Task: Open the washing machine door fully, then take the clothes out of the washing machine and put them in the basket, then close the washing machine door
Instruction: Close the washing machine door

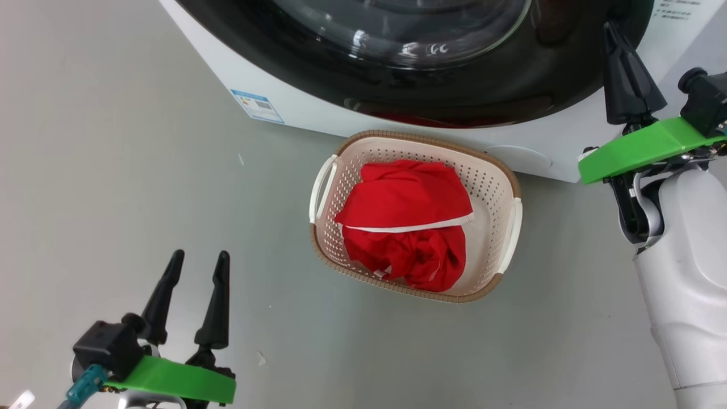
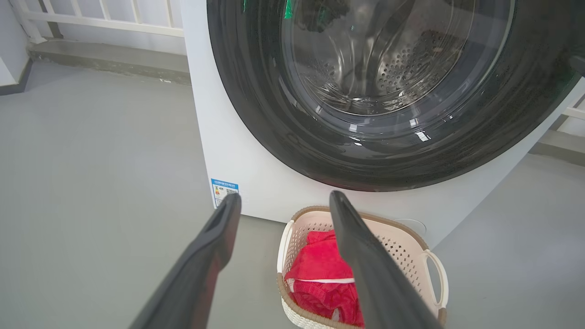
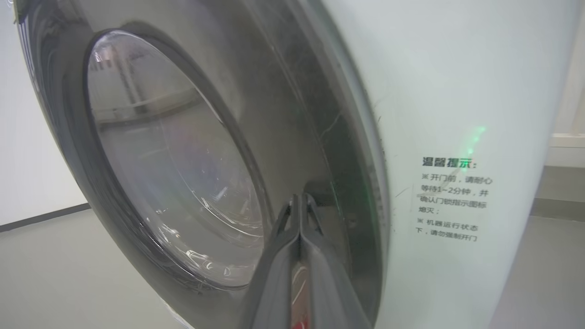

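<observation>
The washing machine door (image 1: 511,85) lies flat against the white washing machine (image 1: 295,91); its black rim (image 2: 274,114) rings the glass, and the steel drum shows through it. My right gripper (image 1: 610,28) is shut, and its tips (image 3: 299,197) touch the door's right rim (image 3: 283,114) beside the white front (image 3: 434,91). The cream basket (image 1: 494,170) stands on the floor just before the machine, holding the red clothes (image 1: 406,210) with white trim. My left gripper (image 1: 200,255) hovers open to the basket's left, holding nothing. In the left wrist view its fingers (image 2: 283,196) frame the basket (image 2: 411,242) and clothes (image 2: 315,265).
Grey floor spreads around the machine. A blue label (image 1: 257,106) sits low on its front and a round cap (image 1: 519,158) behind the basket. A white railing (image 2: 91,18) runs along the back wall. A text sticker (image 3: 452,201) is right of the door.
</observation>
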